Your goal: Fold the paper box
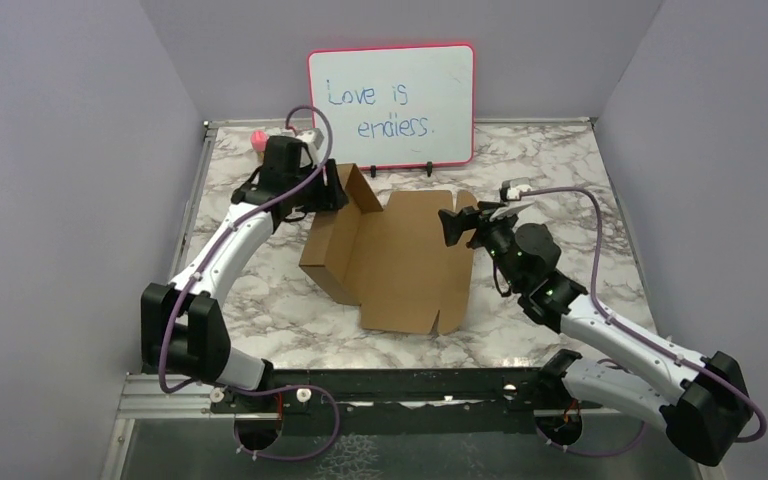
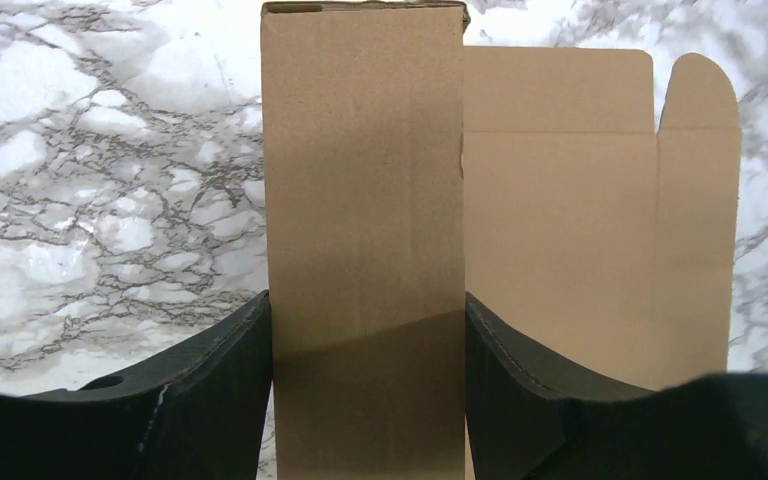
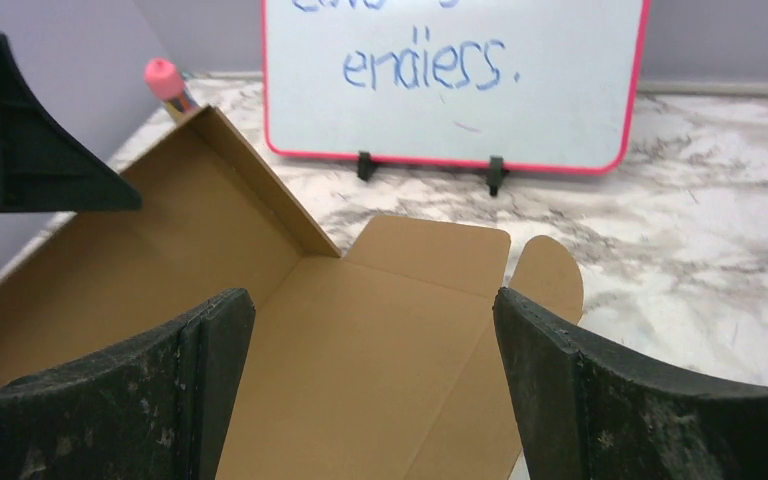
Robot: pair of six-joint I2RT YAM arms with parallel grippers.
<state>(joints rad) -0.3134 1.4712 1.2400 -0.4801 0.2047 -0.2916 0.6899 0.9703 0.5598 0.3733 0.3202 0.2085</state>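
The paper box (image 1: pixel 400 265) is plain brown cardboard, lying partly folded in the middle of the marble table, with its left side raised. In the left wrist view this raised side is a tall strip (image 2: pixel 363 200) filling the gap between my left gripper's (image 2: pixel 365 300) fingers, which press on both its faces. From above, the left gripper (image 1: pixel 332 190) sits at the box's far left corner. My right gripper (image 1: pixel 460 222) hovers open over the right part of the sheet. Its wrist view shows the flat panel (image 3: pixel 380 340) and a rounded tab (image 3: pixel 550 275) beneath, nothing between the fingers.
A red-framed whiteboard (image 1: pixel 392 105) with blue writing stands at the back of the table. A pink-capped object (image 1: pixel 258 138) lies at the far left corner behind the left arm. Grey walls close in both sides. A metal rail (image 1: pixel 380 385) runs along the near edge.
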